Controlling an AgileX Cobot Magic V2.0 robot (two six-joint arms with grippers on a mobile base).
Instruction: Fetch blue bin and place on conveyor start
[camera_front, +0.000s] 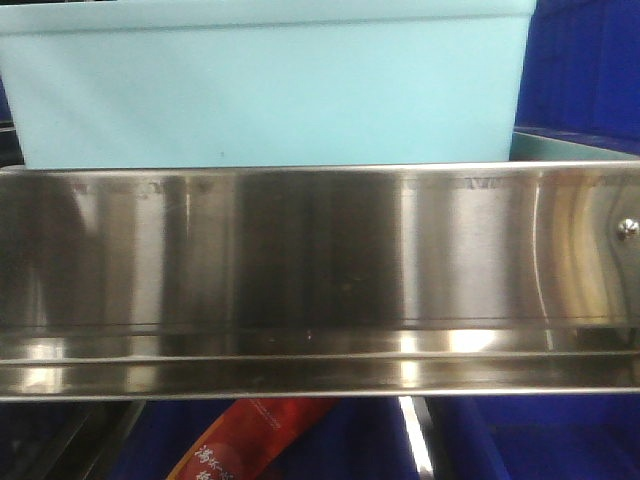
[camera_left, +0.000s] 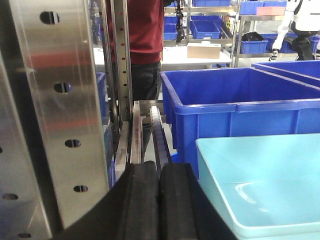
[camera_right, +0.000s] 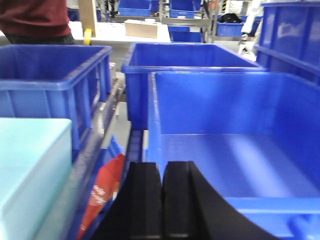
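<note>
Front view: the blue bin (camera_front: 270, 90), pale cyan smooth plastic with a thin rim, sits on the shelf directly behind the brushed stainless shelf rail (camera_front: 320, 270). A red packet (camera_front: 250, 440) lies below the rail. The conveyor is not visible.

Left wrist view: the left gripper (camera_left: 159, 172) has its black jaws pressed together and holds nothing. It is just left of the bin's open corner and close to the perforated steel upright (camera_left: 55, 100). A royal-blue crate (camera_left: 240, 105) stands behind the bin.

Right wrist view: the right gripper (camera_right: 162, 167) is likewise clenched and empty. The bin is at lower left, with another deep blue crate (camera_right: 235, 140) straight ahead.

Risks, as judged: neither arm has a hold, the slick tapered walls invite slipping, and the raised rail could snag the bin's base on withdrawal.
</note>
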